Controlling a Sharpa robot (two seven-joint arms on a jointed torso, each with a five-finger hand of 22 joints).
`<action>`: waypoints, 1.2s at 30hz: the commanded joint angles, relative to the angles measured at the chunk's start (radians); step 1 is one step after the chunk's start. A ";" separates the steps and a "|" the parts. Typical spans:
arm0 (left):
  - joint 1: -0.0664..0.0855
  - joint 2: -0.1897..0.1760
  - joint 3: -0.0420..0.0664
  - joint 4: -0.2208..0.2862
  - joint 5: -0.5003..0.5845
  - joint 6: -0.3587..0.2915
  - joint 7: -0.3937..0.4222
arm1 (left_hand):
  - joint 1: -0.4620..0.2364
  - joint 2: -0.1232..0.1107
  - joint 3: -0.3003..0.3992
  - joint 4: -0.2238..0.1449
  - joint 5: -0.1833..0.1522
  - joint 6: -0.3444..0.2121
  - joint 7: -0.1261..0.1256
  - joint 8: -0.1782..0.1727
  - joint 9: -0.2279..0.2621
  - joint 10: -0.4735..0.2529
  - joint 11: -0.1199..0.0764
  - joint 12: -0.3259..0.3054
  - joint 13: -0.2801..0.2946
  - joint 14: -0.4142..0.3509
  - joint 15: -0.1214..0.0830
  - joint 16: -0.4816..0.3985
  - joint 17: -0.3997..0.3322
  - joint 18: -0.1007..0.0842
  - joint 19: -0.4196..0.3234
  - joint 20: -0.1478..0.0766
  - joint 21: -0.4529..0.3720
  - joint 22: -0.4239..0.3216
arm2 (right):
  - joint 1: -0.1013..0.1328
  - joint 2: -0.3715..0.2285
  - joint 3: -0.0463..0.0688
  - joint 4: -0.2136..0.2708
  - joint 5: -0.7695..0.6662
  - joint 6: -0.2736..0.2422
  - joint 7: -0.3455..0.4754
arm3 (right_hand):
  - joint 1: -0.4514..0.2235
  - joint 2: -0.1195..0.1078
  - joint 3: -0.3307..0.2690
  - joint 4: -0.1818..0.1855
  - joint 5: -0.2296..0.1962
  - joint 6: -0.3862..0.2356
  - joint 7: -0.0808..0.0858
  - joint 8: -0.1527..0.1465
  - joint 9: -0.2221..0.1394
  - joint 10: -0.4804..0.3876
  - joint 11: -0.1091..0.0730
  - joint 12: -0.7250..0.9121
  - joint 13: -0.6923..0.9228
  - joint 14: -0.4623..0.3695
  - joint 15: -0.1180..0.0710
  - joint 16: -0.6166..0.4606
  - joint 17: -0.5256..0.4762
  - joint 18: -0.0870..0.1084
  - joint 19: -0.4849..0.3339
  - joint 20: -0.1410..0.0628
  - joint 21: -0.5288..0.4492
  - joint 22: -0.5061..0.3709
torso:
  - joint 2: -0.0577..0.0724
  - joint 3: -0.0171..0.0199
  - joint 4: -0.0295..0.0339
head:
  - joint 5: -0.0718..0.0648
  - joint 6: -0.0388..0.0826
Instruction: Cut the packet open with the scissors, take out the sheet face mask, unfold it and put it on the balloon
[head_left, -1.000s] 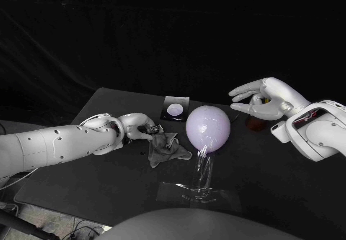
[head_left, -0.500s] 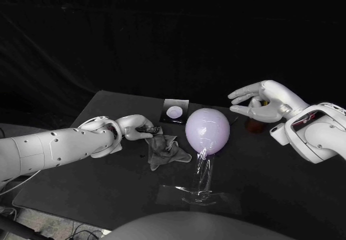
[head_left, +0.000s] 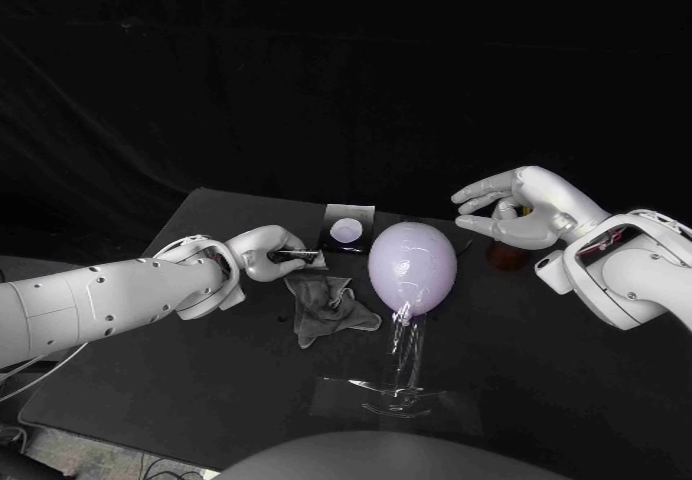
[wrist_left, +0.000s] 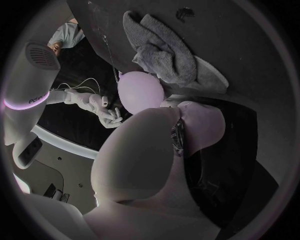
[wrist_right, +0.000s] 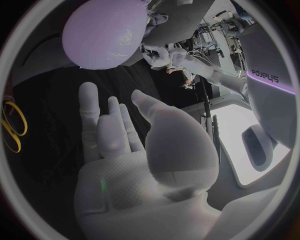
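Left hand (head_left: 271, 252) curled, holding a small dark packet; right hand (head_left: 516, 208) spread, empty; sheet face mask (head_left: 325, 305) crumpled near balloon (head_left: 413, 267); advised: pinch opposite edges to unfold.

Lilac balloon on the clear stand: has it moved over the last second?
No. The lilac oval balloon keeps its place beside the dark flat packet with a pale circle; the whole head view shifted, not the balloon.
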 joint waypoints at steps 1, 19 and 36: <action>0.021 0.001 0.005 0.011 0.124 -0.044 0.071 | -0.023 -0.007 0.014 -0.003 0.006 0.007 -0.002 0.011 0.008 0.018 -0.001 0.001 0.001 0.016 -0.003 0.006 0.002 -0.004 0.012 -0.002 0.008 0.002 | 0.000 0.004 0.001 -0.003 0.006 -0.007 0.007 | 0.005 0.008 0.005 0.002 0.000 0.009 -0.001 0.005 0.002 0.010 -0.001 0.001 0.001 -0.002 0.005 0.005 0.002 0.009 -0.007 -0.001 0.004 0.002 | 0.000 0.0007 -0.0012 | -0.002 0.008; 0.060 0.060 0.010 0.062 0.638 0.056 0.165 | -0.084 -0.033 -0.058 -0.073 0.005 0.044 -0.036 0.066 0.032 0.208 -0.054 0.062 0.020 0.117 -0.048 0.060 0.040 -0.003 0.075 -0.035 0.081 0.035 | 0.022 0.039 0.003 -0.016 0.118 0.004 -0.039 | 0.016 0.026 0.065 0.030 -0.031 0.056 -0.032 0.028 0.015 0.131 -0.034 0.022 0.017 0.060 -0.021 0.202 0.318 -0.009 0.041 -0.018 0.134 0.129 | -0.001 -0.0010 -0.0025 | -0.054 0.083; 0.067 0.113 0.014 0.099 0.909 0.190 0.217 | -0.102 0.003 -0.197 -0.149 0.006 0.065 -0.058 0.086 0.050 0.280 -0.085 0.104 0.023 0.183 -0.084 0.119 0.090 -0.013 0.089 -0.079 0.202 0.109 | 0.059 0.139 0.004 -0.047 0.125 0.062 -0.168 | 0.003 0.003 0.011 0.074 -0.036 0.089 -0.076 0.051 0.052 0.204 -0.084 0.303 0.357 0.046 -0.061 0.213 0.298 -0.025 0.064 -0.052 0.234 0.242 | 0.001 0.0008 -0.0006 | -0.107 0.139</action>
